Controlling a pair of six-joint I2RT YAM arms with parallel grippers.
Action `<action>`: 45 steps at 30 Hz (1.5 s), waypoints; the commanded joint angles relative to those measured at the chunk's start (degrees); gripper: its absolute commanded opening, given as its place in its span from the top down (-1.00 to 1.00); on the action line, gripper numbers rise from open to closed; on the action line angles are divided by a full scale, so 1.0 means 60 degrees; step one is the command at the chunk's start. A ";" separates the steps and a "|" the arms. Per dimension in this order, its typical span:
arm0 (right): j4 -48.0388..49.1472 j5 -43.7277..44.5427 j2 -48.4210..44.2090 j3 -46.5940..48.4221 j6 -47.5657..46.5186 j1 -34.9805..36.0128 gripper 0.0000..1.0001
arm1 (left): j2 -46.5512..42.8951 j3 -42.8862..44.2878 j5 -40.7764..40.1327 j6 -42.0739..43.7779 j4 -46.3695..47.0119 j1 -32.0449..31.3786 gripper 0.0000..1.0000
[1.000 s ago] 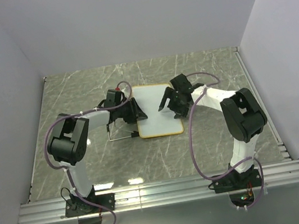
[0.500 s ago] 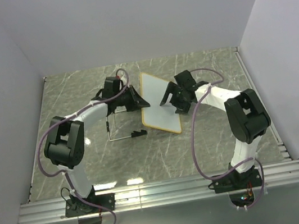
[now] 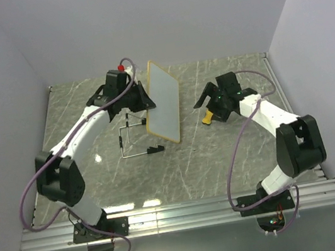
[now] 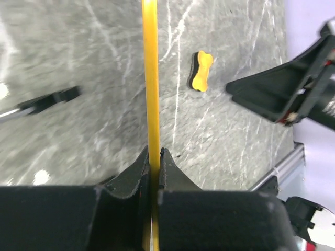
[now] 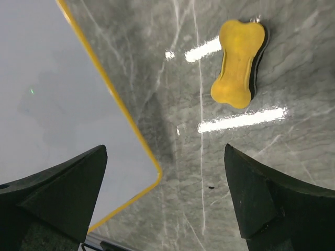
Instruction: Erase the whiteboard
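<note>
The whiteboard (image 3: 163, 104), white with a yellow-orange frame, is lifted off the table and tipped up on edge. My left gripper (image 3: 146, 101) is shut on its left frame edge. In the left wrist view the frame (image 4: 151, 78) runs straight up from between my closed jaws (image 4: 155, 152). My right gripper (image 3: 206, 103) is open and empty, to the right of the board. In the right wrist view its spread fingers (image 5: 165, 193) frame the board's lower corner (image 5: 52, 94), whose face shows no writing. A small yellow bone-shaped piece (image 3: 207, 117) lies on the table just below the right gripper.
A thin wire stand (image 3: 130, 141) with a black foot (image 3: 153, 149) lies on the marble table under the left arm. The bone-shaped piece also shows in the left wrist view (image 4: 201, 70) and the right wrist view (image 5: 239, 63). Grey walls enclose the table.
My left arm has lifted the whiteboard from flat on the table and tipped it up on edge. My right gripper has moved right, off the board, uncovering the bone-shaped piece.
</note>
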 commanded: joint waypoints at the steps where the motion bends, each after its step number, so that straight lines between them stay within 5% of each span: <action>1: -0.0496 0.0126 -0.0658 0.0371 -0.0397 -0.0244 -0.99 | -0.1541 0.0105 -0.0776 0.0329 -0.0217 -0.0009 0.99; 16: -0.0746 -0.0153 -0.1844 -0.0829 -0.0822 -0.0450 -0.99 | -0.4575 -0.1434 -0.2038 0.0211 -0.1887 0.0035 0.99; 28: -0.1025 -0.0050 -0.2884 -0.1708 -0.1115 -0.0479 -0.99 | -0.4268 -0.1053 -0.2009 0.0373 -0.3469 0.0328 0.99; 45: -0.1127 -0.0080 -0.3426 -0.2192 -0.1232 -0.0582 -0.99 | -0.2921 -0.0761 -0.2169 -0.0213 -0.3483 0.0357 0.99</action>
